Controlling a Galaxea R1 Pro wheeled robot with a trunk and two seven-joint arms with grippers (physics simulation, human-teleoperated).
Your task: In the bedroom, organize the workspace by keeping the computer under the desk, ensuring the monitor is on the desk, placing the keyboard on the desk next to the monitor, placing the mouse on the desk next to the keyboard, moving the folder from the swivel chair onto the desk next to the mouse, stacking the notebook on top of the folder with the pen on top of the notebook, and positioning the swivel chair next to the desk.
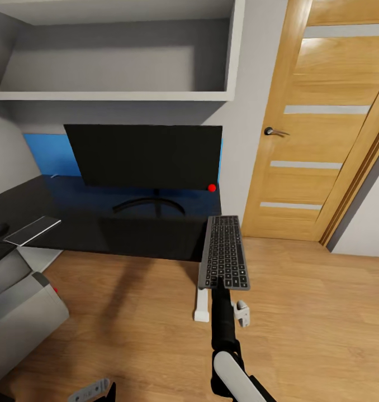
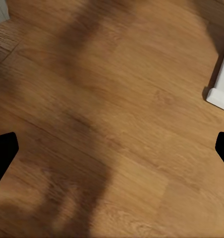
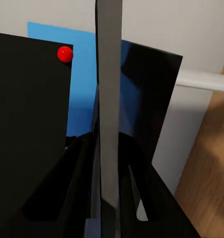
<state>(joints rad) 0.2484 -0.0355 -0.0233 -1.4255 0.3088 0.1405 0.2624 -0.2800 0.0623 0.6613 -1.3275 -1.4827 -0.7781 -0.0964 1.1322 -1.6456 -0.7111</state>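
Observation:
My right gripper (image 1: 222, 290) is shut on the near end of the keyboard (image 1: 224, 258), a slim grey frame with black keys. It holds the keyboard level in the air off the right end of the black desk (image 1: 72, 195). In the right wrist view the keyboard (image 3: 109, 114) is edge-on between my dark fingers (image 3: 77, 188). The black monitor (image 1: 143, 155) stands on the desk. The mouse (image 1: 0, 228) lies at the desk's left end, with a thin flat grey rectangle (image 1: 33, 230) beside it that looks like the notebook. My left gripper (image 2: 112, 148) is open over bare wooden floor.
A red ball (image 1: 212, 187) sits by the monitor's lower right corner. A grey rounded shape (image 1: 19, 312) at lower left may be the swivel chair. The white desk leg foot (image 1: 202, 310) stands beside my right arm. A wooden door (image 1: 323, 123) is at right, a wall shelf (image 1: 117, 95) above.

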